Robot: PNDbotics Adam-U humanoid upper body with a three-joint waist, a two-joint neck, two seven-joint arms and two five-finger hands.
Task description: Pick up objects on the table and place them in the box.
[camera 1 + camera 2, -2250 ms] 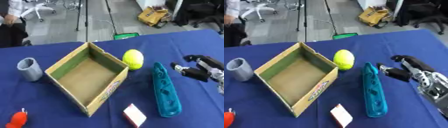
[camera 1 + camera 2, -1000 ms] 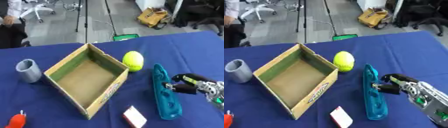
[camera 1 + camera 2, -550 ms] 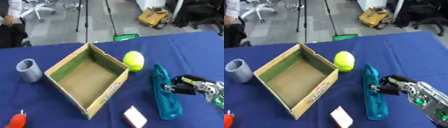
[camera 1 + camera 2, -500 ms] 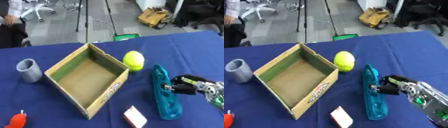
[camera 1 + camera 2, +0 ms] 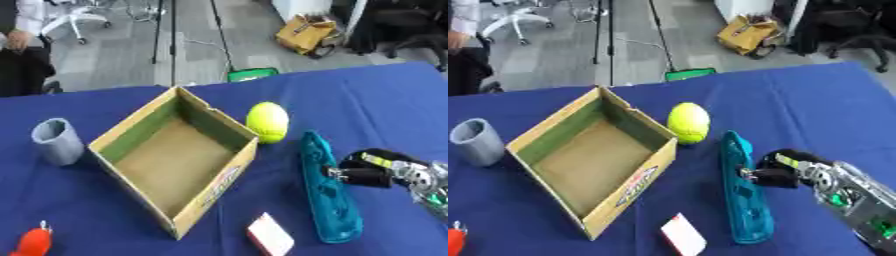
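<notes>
Right hand [image 5: 785,172] reaches in from the right, fingers curled against the long side of the teal case [image 5: 741,192], which lies flat on the blue tabletop [image 5: 350,100] just right of the cardboard box [image 5: 171,155] (empty inside). Grasped off-centre, it could tip or swing into the yellow ball [image 5: 268,122] at its far end. A white card [image 5: 269,234], grey cup [image 5: 57,141] and orange object [image 5: 31,244] sit clear.

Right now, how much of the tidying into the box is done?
Nothing yet: the cardboard box is empty. The right hand is at the long teal object, fingers against its side. Yellow ball, grey cup, small white-and-red item and red-orange thing all wait outside.
</notes>
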